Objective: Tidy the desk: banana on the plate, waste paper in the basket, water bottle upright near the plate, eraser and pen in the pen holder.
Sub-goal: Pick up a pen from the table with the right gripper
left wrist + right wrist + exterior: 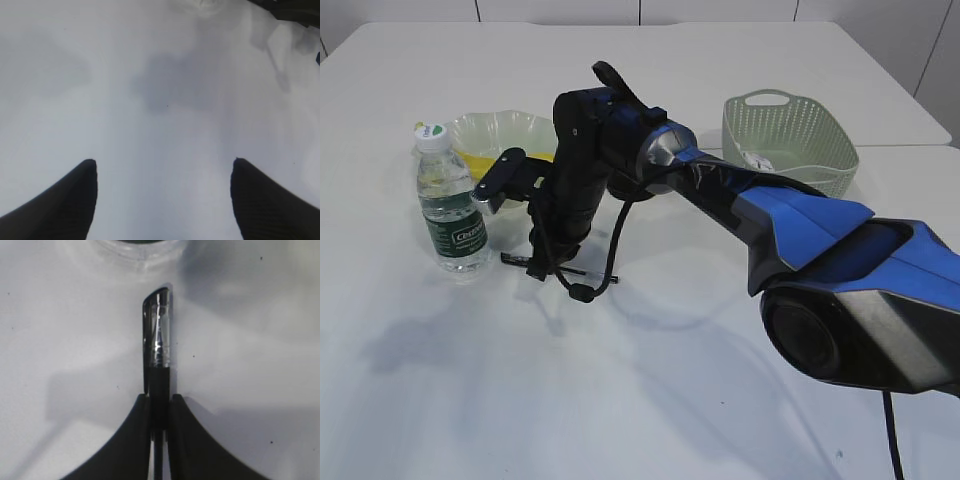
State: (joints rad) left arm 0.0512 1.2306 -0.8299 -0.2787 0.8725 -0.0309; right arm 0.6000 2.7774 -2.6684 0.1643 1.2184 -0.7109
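My right arm is blue and black over the plain white desk. My black fingers pinch a pen, black with a clear silvery cap. The water bottle wears a dark green label with white lettering and a pale cap. The basket is sage-green with a woven pattern; the plate is pale translucent green, with yellow inside.

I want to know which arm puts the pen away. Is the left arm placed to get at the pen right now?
Probably not. The pen is already pinched between the right gripper's fingers beside the water bottle. The left gripper stands open over bare desk, only the pen's end at the edge of its view.
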